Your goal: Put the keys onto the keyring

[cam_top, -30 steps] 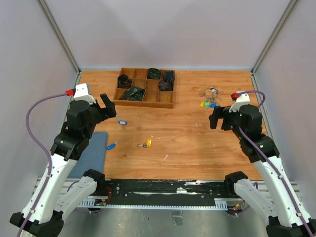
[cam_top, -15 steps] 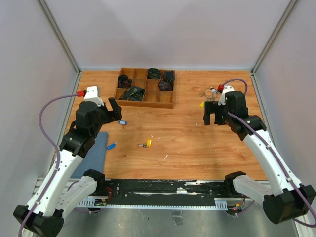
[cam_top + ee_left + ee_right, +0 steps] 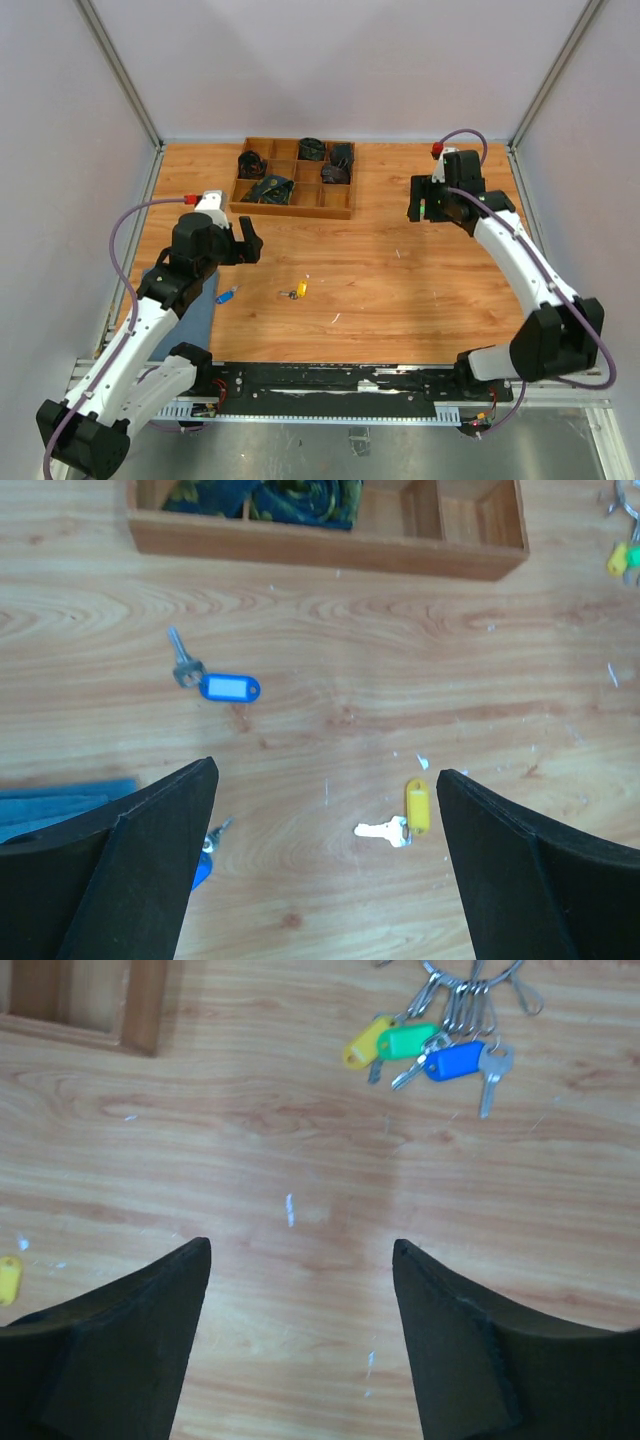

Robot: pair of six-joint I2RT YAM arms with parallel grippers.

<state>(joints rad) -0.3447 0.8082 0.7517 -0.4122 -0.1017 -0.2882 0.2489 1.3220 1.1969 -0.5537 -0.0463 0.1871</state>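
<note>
A yellow-headed key (image 3: 405, 820) lies on the wood table between my open left gripper's (image 3: 325, 770) fingertips and below them; it also shows in the top view (image 3: 298, 290). A blue-headed key (image 3: 227, 295) lies at the mat's edge, half hidden by my left finger in the left wrist view (image 3: 205, 845). A key on a dark-blue tag (image 3: 225, 687) lies farther off. The keyring (image 3: 465, 982), cut off by the frame's top edge, holds yellow (image 3: 362, 1045), green (image 3: 405, 1040) and blue (image 3: 455, 1060) keys. My right gripper (image 3: 300, 1245) is open and empty, short of that bunch.
A wooden compartment tray (image 3: 292, 208) with dark items stands at the back centre; its front wall shows in the left wrist view (image 3: 330, 555). A blue mat (image 3: 195, 300) lies at the table's left front. My right gripper (image 3: 420, 205) covers the key bunch in the top view.
My right arm has swung toward the back, bringing its gripper over the key bunch. My left gripper has moved right and forward, toward the loose keys. Both stay open.
</note>
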